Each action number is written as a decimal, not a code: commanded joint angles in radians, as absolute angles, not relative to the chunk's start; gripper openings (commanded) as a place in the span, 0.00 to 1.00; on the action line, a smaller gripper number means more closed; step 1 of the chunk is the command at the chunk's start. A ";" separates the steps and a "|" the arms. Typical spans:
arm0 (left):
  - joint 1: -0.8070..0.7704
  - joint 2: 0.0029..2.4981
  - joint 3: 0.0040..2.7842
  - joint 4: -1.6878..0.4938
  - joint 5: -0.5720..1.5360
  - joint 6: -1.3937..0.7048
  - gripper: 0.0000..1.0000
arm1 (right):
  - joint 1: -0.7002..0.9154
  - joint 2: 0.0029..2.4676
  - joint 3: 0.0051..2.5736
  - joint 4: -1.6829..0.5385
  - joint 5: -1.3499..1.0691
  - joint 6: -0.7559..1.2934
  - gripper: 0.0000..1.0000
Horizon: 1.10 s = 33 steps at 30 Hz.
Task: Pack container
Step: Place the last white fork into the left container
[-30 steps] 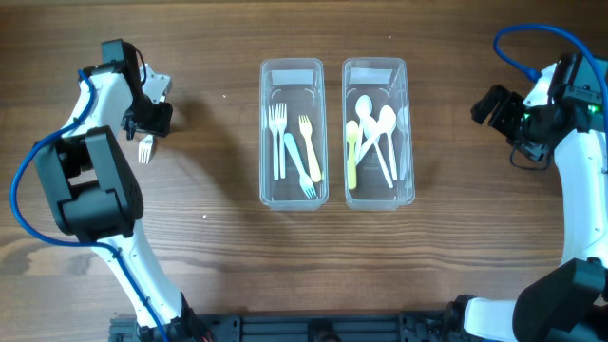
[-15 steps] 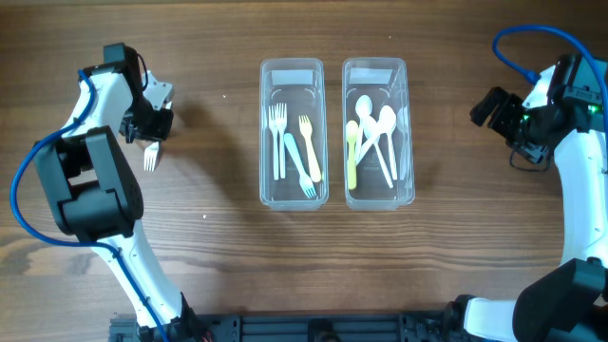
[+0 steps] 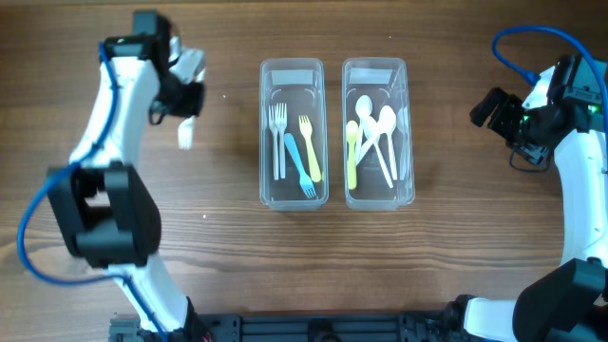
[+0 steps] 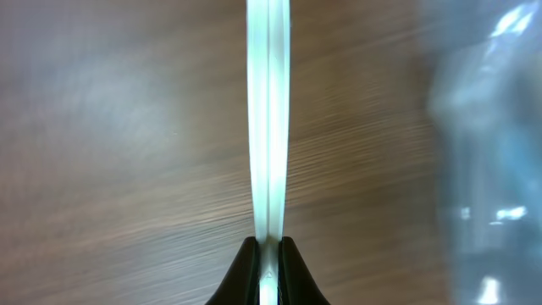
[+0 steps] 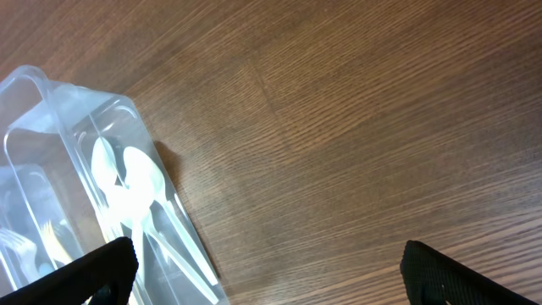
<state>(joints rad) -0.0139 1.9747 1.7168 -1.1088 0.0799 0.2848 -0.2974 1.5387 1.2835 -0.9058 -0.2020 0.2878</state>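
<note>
Containers number two, both clear plastic, side by side at mid-table: the left container and the right container just beside it. The left gripper is closed almost fully, its fingers pinching the handle of one white fork. That fork is seen edge-on in the wrist view and runs straight away from the tips. From overhead it is a blurred pale streak just left of the left container, over bare wooden table; whether it touches the wood cannot be told.

The right gripper stands wide open with nothing between its fingers, well to the right of the right container.

The left container holds four forks: what look like two white, one blue, one yellow. The right container holds spoons: one yellow-green and about three white, overlapping too much for a sure count.
</note>
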 commanded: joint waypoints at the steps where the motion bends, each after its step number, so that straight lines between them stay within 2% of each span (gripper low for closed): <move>1: -0.185 1.834 1.741 -1.104 0.134 0.176 0.04 | -0.295 1.551 1.283 -0.906 -0.210 0.299 1.00; 4: -0.302 1.817 1.739 -1.076 0.133 0.029 0.04 | -0.295 1.551 1.283 -0.907 -0.211 0.299 1.00; 8: -0.373 1.872 1.712 -1.034 0.130 -0.124 0.04 | -0.295 1.551 1.283 -0.907 -0.210 0.299 1.00; 11: -0.410 1.937 1.702 -0.996 0.131 -0.147 0.04 | -0.295 1.551 1.283 -0.903 -0.211 0.300 1.00; 12: -0.418 1.952 1.702 -0.989 0.131 -0.147 0.08 | -0.295 1.552 1.283 -0.902 -0.211 0.300 1.00; 13: -0.434 1.977 1.702 -0.978 0.131 -0.148 0.22 | -0.295 1.552 1.283 -0.902 -0.211 0.300 1.00; 14: -0.443 1.993 1.702 -0.971 0.130 -0.160 0.29 | -0.295 1.552 1.283 -0.902 -0.211 0.299 1.00; 15: -0.448 2.000 1.702 -0.967 0.131 -0.175 0.33 | -0.295 1.551 1.283 -0.903 -0.211 0.299 1.00; 18: -0.448 1.989 1.710 -0.952 0.130 -0.192 0.34 | -0.295 1.551 1.283 -0.902 -0.211 0.299 0.99; 19: -0.442 1.978 1.715 -0.954 0.131 -0.192 0.34 | -0.295 1.551 1.283 -0.902 -0.211 0.299 0.94; 20: -0.434 1.960 1.722 -0.957 0.131 -0.192 0.34 | -0.295 1.552 1.283 -0.899 -0.226 0.299 0.81; 24: -0.379 1.859 1.723 -0.961 0.126 -0.191 0.36 | -0.290 1.554 1.279 -0.886 -0.286 0.297 0.13; 25: -0.360 1.845 1.723 -0.968 0.112 -0.191 0.37 | -0.283 1.554 1.266 -0.867 -0.286 0.297 0.06; 27: -0.295 1.847 1.721 -1.015 0.034 -0.191 0.44 | -0.242 1.565 1.213 -0.800 -0.290 0.299 0.04; 33: -0.179 1.851 1.720 -1.082 0.025 -0.191 0.49 | -0.145 1.650 1.184 -0.743 -0.356 0.297 0.04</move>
